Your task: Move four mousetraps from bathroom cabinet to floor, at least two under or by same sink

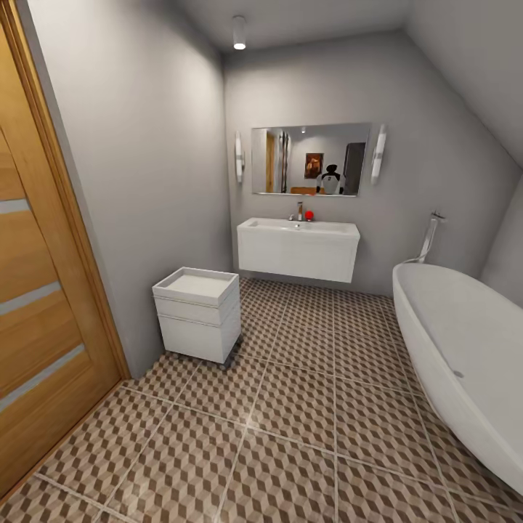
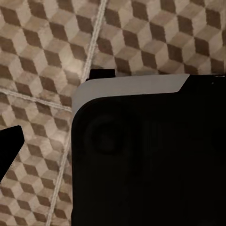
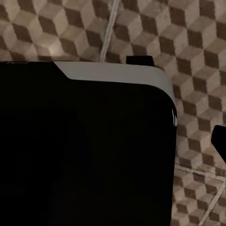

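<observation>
the sink [image 1: 298, 248] hangs on the far wall straight ahead across the floor [image 1: 290, 428], no cabinet or mousetraps in sight, so neither arm is nearer, and i cannot tell how either gripper's jaws stand.

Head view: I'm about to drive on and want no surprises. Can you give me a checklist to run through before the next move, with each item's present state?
1. Floor ahead free of obstacles up to the sink: ok.
2. Door at the left, bathtub at the right, open lane between: ok.
3. Small white drawer unit stands beside the left wall, off the middle lane: ok.
4. Orange-brown cabinet located: not ok.
5. Mousetraps located: not ok.
6. Jaws open and free: cannot tell; the wrist views look down past dark robot body at floor tiles.
</observation>
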Robot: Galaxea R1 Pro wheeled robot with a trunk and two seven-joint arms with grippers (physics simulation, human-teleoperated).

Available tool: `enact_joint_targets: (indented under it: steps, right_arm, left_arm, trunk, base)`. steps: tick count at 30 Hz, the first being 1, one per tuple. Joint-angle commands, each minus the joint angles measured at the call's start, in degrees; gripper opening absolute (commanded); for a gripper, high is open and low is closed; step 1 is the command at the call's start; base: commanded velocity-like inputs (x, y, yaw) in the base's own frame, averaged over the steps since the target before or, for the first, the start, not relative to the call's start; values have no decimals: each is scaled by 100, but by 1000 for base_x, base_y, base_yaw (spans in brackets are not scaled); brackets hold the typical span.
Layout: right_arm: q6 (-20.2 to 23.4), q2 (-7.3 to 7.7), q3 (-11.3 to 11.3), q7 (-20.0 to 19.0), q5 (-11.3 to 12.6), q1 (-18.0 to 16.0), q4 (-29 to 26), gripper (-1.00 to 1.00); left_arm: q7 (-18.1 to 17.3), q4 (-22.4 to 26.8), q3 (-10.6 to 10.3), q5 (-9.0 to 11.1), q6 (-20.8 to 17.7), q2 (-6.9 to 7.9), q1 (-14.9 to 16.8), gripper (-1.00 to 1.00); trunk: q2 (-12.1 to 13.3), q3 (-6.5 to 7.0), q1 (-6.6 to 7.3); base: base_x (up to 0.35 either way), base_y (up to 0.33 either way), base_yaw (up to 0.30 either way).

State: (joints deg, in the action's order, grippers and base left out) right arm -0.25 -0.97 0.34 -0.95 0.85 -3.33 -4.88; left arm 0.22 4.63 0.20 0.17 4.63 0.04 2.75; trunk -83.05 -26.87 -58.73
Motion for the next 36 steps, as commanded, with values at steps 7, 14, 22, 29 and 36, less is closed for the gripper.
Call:
enact_joint_targets:
  steps: [7, 14, 22, 29, 36]
  right_arm:
    - [-228, -226, -220, 216, 145, 203, -226, 100]
    - [-453, -323, -382, 440, 135, 217, -452, 100]
    - [-710, -212, -378, 543, 121, 218, -710, 100]
    - [-935, 10, -384, 553, 50, 104, -938, 100]
    - [-327, 63, -385, 550, -128, -1097, -3821, 100]
  left_arm:
    - [-2, 136, 13, -35, 246, 71, -9, 100]
    - [41, 362, 43, 3, 470, 228, -8, 100]
    - [286, 621, 72, 50, 661, 287, 64, 100]
    - [510, 848, 82, 62, 436, 273, 261, 100]
    - [675, 3794, 83, 70, -1703, 151, 1255, 100]
  trunk:
    - [-3, -6, 0]
    - [-3, -6, 0]
    - [-3, -6, 0]
    - [-3, -6, 0]
    - [-3, -6, 0]
  base:
    - [0, 0, 0]
    - [0, 0, 0]
    - [0, 0, 0]
    - [0, 0, 0]
    - [0, 0, 0]
